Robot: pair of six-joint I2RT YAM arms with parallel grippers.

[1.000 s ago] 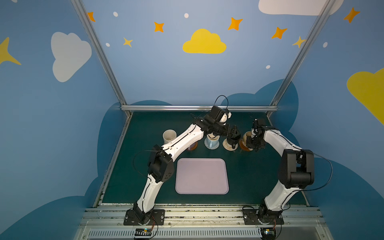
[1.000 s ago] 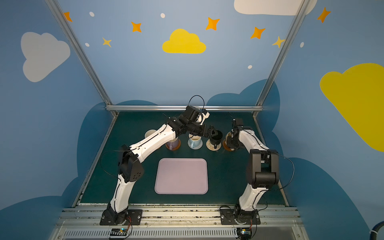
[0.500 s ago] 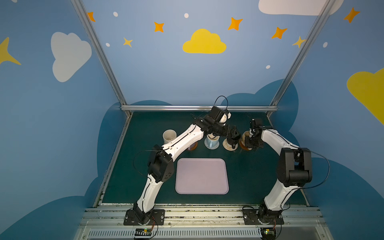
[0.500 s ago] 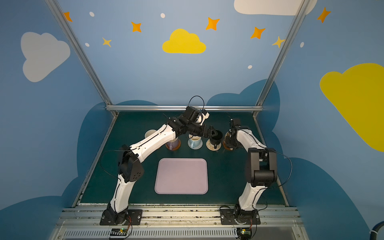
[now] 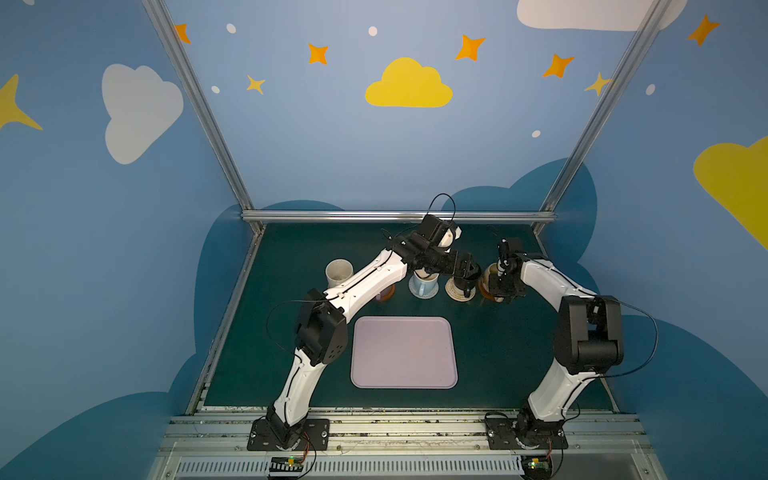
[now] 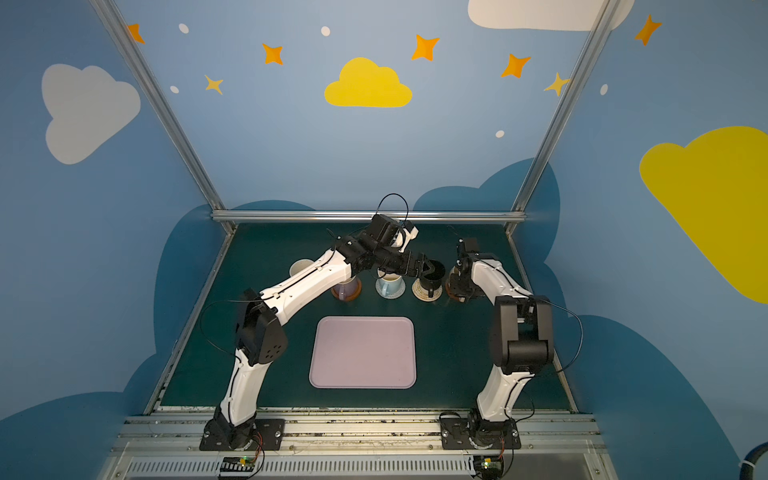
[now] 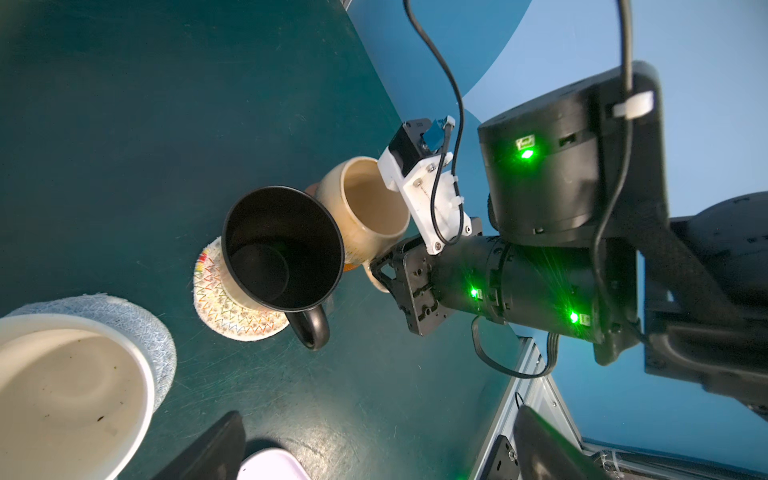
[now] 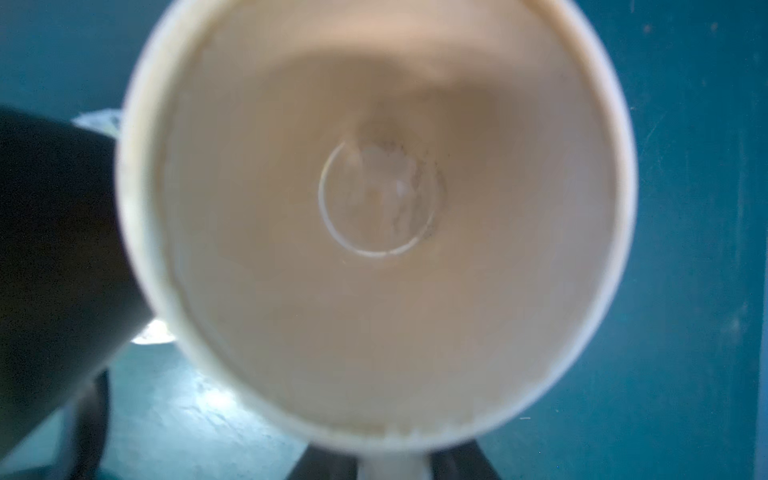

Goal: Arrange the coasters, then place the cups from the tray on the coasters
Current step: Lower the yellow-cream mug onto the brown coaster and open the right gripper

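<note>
Tan-glazed and upright, the mustard-tan cup point(image 5: 491, 272) stands at the right end of a row of cups set toward the far edge of the bench point(image 5: 498, 353), on a brown coaster point(image 5: 489, 296) whose rim shows at its foot. The right arm point(image 5: 544, 278) reaches in from the right edge. In the blurred right wrist view the cup's mouth fills the frame and its handle point(image 8: 390, 467) lies between two dark fingers point(image 8: 328, 467). I cannot tell whether the right jaws clamp the handle or only flank it. Just beside it toward the left edge, the black cup point(image 5: 462, 286) sits on a beige woven coaster point(image 7: 232, 307). Next along is the light blue cup point(image 5: 424, 286) on a grey-white woven coaster point(image 7: 124, 316). After that comes the lavender cup point(image 6: 347, 286) on an orange-brown coaster point(image 6: 352, 296), partly under the left arm point(image 5: 365, 278). The cream cup point(image 5: 338, 272) is nearest the left edge. The left jaws are spread wide with nothing between them and hang near the black cup's rim in both top views. The tray point(image 5: 404, 353) lies flat nearer the front edge, about midway between the left and right edges and well apart from the row.
</note>
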